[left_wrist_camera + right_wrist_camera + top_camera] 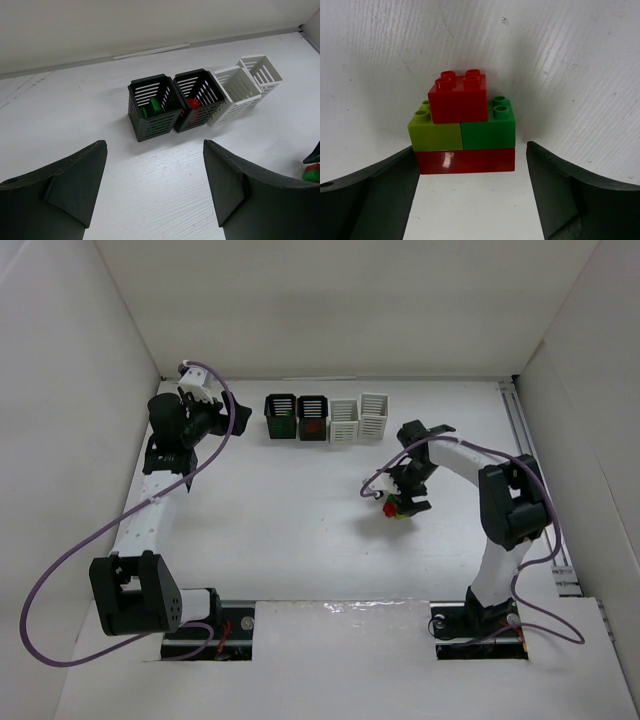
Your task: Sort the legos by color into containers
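Legos stand stacked inside the downward-pointing right pincer, jaws apart.

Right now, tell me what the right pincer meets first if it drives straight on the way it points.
The lego stack, dead ahead of the right pincer, between its open fingers; the red bottom brick looks nearest, though depth is unclear.

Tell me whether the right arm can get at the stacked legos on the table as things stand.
Probably yes. The right gripper hangs open right at the lego stack, a finger to either side of its bottom brick, and nothing stands between gripper and stack.
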Controlling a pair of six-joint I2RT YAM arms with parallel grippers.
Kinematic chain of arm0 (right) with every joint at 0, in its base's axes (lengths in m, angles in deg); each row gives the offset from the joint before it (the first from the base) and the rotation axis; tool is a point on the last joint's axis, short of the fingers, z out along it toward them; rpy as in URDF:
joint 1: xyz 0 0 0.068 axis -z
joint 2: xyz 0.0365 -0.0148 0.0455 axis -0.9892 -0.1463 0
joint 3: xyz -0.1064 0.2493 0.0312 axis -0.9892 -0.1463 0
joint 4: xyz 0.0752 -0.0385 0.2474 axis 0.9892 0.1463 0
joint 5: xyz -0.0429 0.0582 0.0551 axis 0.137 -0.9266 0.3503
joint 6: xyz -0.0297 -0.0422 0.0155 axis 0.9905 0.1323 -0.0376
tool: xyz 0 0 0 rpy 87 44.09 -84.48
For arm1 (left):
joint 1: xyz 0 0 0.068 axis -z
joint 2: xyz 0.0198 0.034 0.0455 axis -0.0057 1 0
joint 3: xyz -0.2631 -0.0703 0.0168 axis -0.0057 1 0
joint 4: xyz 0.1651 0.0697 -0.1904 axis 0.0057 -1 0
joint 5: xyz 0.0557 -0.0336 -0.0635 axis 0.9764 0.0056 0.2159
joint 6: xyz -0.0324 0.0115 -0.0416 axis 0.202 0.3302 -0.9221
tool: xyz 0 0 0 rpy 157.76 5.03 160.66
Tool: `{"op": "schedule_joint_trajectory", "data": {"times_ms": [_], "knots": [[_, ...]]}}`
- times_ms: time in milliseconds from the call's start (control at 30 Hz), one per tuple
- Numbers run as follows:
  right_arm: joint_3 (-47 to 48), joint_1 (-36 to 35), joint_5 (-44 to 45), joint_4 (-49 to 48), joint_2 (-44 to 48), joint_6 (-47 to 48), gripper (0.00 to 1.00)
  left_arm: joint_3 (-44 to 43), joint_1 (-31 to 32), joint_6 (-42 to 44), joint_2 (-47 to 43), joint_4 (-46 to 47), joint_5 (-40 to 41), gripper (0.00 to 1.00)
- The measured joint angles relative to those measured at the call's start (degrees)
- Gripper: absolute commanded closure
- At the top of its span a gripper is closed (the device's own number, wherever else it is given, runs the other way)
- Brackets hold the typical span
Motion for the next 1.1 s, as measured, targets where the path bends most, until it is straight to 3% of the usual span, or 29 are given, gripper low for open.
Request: {"op": "schedule_joint_trajectory", "data": {"times_ms": [400, 667, 700, 867, 1100], "knots": [[0.79, -0.17, -0.48, -0.15, -0.92, -1.07, 0.33, -0.02, 0.0, 0.74, 0.0, -0.48, 0.02, 0.26], [0.72, -0.37, -2.23, -0.35, -0.87, -2.78, 0.84, -0.02, -0.02, 0.63, 0.37, -0.5, -1.88, 0.24], [0.72, -0.37, -2.75, -0.48, -0.76, -4.09, 0.85, 0.0, -0.02, 0.37, 0.33, -0.31, -2.78, 0.24], [3.17, -0.37, -6.51, -3.93, 1.33, -16.74, 0.88, 1.16, 0.04, -2.36, -0.2, 1.07, -8.09, 0.25], [7.17, -4.0, -6.73, -22.69, 9.11, -43.74, 0.95, 3.3, 3.8, -7.02, -0.98, 2.49, -13.53, 0.27]]}}
